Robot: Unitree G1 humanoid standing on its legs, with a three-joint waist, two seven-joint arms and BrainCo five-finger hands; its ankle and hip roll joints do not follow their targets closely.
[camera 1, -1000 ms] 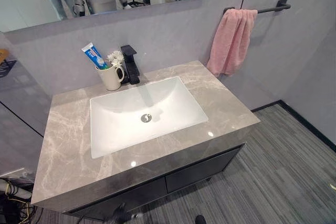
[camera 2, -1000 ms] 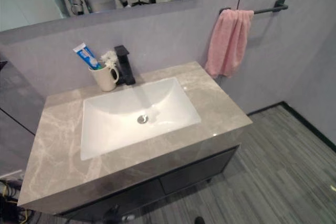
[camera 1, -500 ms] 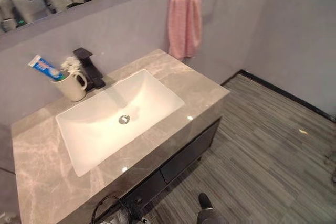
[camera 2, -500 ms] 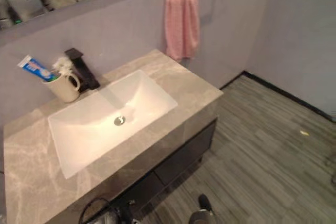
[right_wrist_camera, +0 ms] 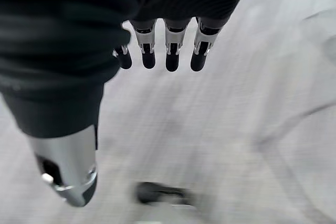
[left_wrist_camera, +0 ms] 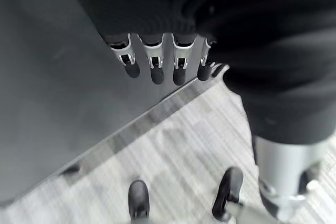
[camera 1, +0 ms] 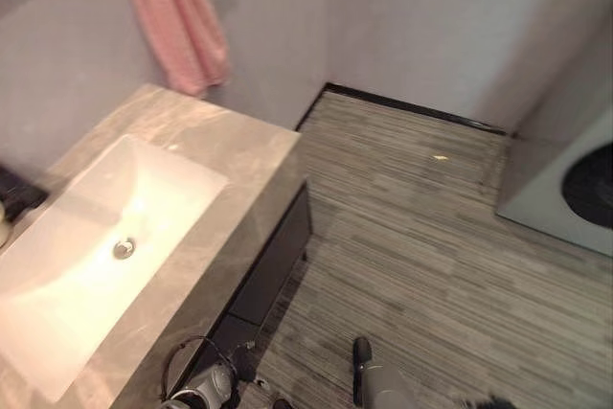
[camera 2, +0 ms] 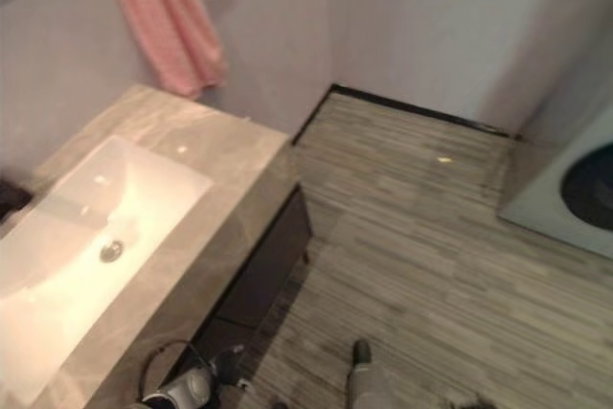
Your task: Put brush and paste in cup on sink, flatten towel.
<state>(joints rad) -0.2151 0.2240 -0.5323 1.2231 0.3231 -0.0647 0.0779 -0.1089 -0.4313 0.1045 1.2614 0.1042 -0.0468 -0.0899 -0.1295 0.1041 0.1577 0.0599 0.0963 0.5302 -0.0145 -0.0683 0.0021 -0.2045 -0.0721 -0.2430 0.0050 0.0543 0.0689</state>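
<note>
I see the pink towel (camera 1: 177, 24) hanging bunched on the wall behind the grey marble counter (camera 1: 239, 165) with its white rectangular basin (camera 1: 77, 246). My left hand (left_wrist_camera: 157, 59) and right hand (right_wrist_camera: 168, 45) hang empty, fingers relaxed, the left one close beside the counter.

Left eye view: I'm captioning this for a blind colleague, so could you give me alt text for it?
A pink towel hangs bunched against the grey wall above the far end of a grey marble counter with a white sink set into it. Striped grey floor spreads beside the counter's dark cabinet front.
</note>
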